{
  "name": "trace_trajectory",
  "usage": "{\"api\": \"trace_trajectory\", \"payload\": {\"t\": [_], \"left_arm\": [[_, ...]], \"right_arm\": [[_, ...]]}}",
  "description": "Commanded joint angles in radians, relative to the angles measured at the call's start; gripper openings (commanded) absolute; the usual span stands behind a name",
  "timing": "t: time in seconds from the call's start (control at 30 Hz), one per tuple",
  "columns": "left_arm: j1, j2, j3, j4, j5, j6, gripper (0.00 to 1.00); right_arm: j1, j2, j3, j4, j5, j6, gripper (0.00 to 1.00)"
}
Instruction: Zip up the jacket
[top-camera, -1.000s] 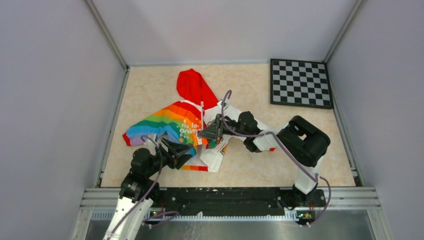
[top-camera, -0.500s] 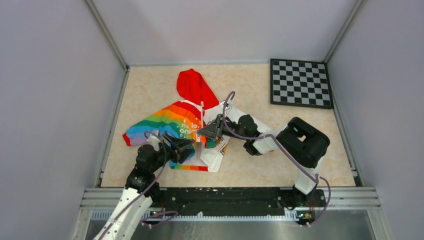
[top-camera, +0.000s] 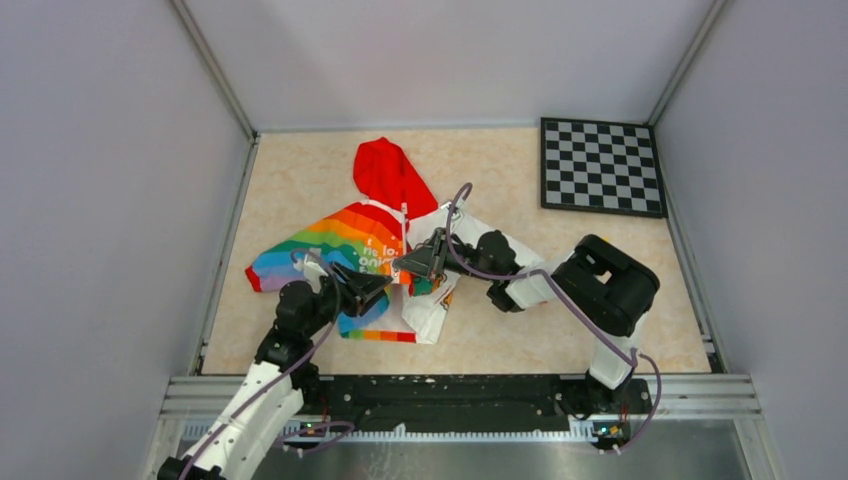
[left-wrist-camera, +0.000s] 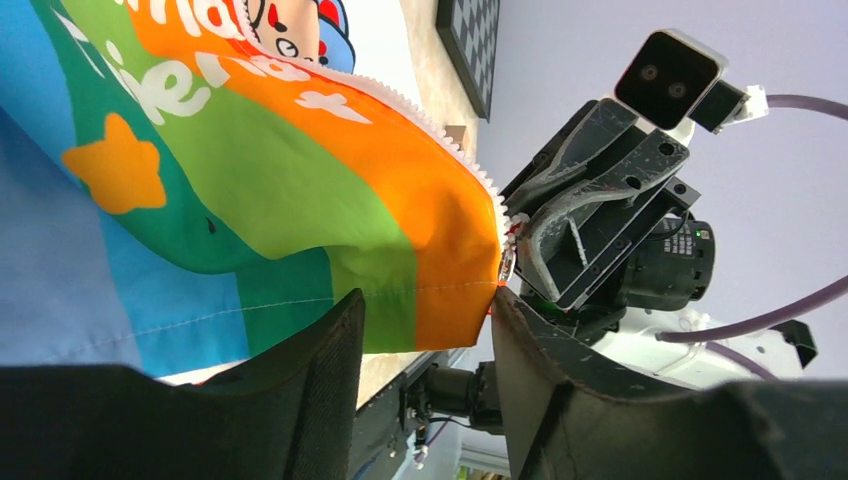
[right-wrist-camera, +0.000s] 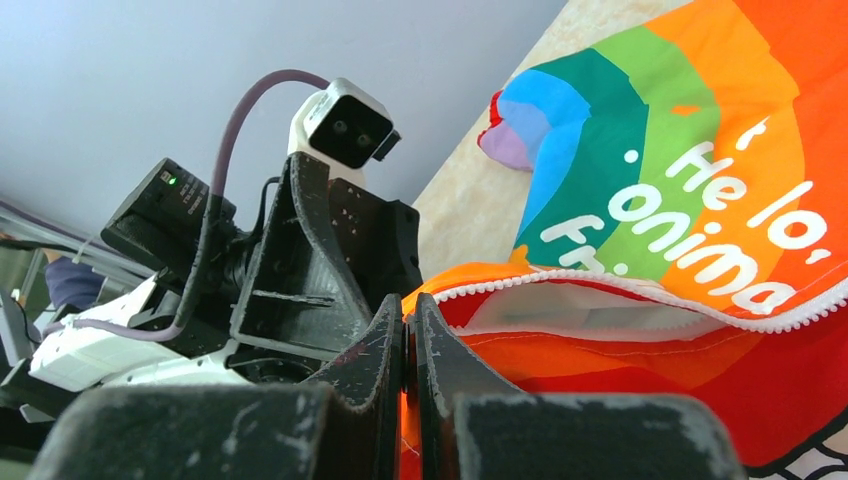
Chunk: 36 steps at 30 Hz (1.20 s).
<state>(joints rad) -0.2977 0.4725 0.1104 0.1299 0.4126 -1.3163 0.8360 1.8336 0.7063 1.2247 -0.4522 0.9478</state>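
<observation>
The jacket (top-camera: 365, 245) was laid mid-way across the bench (top-camera: 300, 170), with the hood (top-camera: 385, 170) farthest from the arms and the rainbow half to the left. The zip was judged wholly undone: the teeth (left-wrist-camera: 440, 130) of the rainbow edge were bare. That edge's lower corner was pinched by the right tool (right-wrist-camera: 411, 320), pressed together on the cloth. The left tool (left-wrist-camera: 425, 310) was closing about the same corner. Joining the ends and drawing the slider up were left to do.
</observation>
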Motion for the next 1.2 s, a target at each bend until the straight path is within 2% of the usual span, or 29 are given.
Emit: {"api": "trace_trajectory", "payload": {"t": [0.0, 0.1, 0.27, 0.37, 0.5, 0.57, 0.7, 0.87, 1.17], "left_arm": [[-0.006, 0.035, 0.032, 0.134, -0.011, 0.049, 0.50], [-0.010, 0.078, 0.010, 0.230, 0.020, 0.027, 0.42], [-0.018, 0.114, -0.009, 0.317, 0.057, 0.014, 0.40], [-0.020, 0.108, -0.009, 0.316, 0.063, 0.030, 0.21], [-0.019, 0.100, 0.004, 0.229, 0.085, 0.083, 0.07], [-0.020, 0.096, 0.005, 0.180, 0.095, 0.109, 0.01], [-0.018, 0.094, -0.011, 0.162, 0.131, 0.144, 0.00], [-0.018, 0.090, -0.011, 0.157, 0.161, 0.174, 0.00], [-0.017, 0.093, 0.012, 0.160, 0.212, 0.239, 0.00]], "right_arm": [[0.018, -0.031, -0.005, 0.068, 0.016, 0.009, 0.00], [0.025, -0.031, -0.004, 0.066, 0.029, 0.008, 0.00], [0.033, -0.022, -0.004, 0.064, 0.047, 0.006, 0.00], [0.032, -0.024, -0.005, 0.062, 0.048, 0.001, 0.00], [0.032, -0.069, -0.004, -0.036, 0.051, -0.058, 0.00], [0.032, -0.100, -0.001, -0.099, 0.047, -0.092, 0.13], [0.027, -0.151, -0.008, -0.169, 0.010, -0.152, 0.31], [0.017, -0.153, 0.009, -0.219, -0.072, -0.189, 0.36], [-0.024, -0.214, -0.086, -0.208, -0.074, -0.191, 0.46]]}}
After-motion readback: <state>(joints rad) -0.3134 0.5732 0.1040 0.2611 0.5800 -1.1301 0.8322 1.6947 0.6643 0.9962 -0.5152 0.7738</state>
